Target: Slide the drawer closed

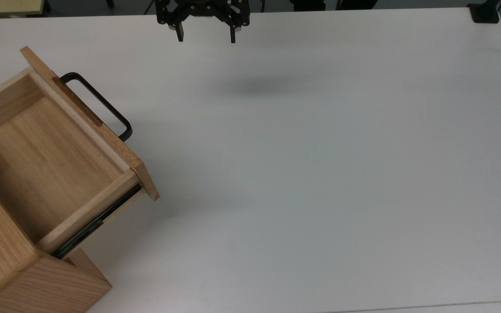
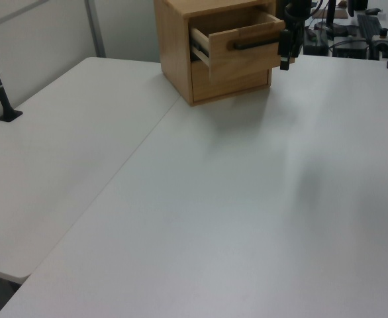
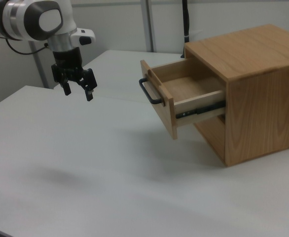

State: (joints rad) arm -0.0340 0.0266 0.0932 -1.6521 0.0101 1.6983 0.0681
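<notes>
Drawer point(image 1: 50, 161) pulled out of cabinet point(image 3: 248, 89); interior bare wood. Gripper point(image 1: 206, 38) hangs above table point(image 1: 320, 174), fingers spread, holding nothing.

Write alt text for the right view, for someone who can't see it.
A light wooden drawer with a black bar handle stands pulled out of a wooden cabinet on a white table. To the right view's left, a robot arm's black gripper hangs open above the table, apart from the drawer, holding nothing.
</notes>
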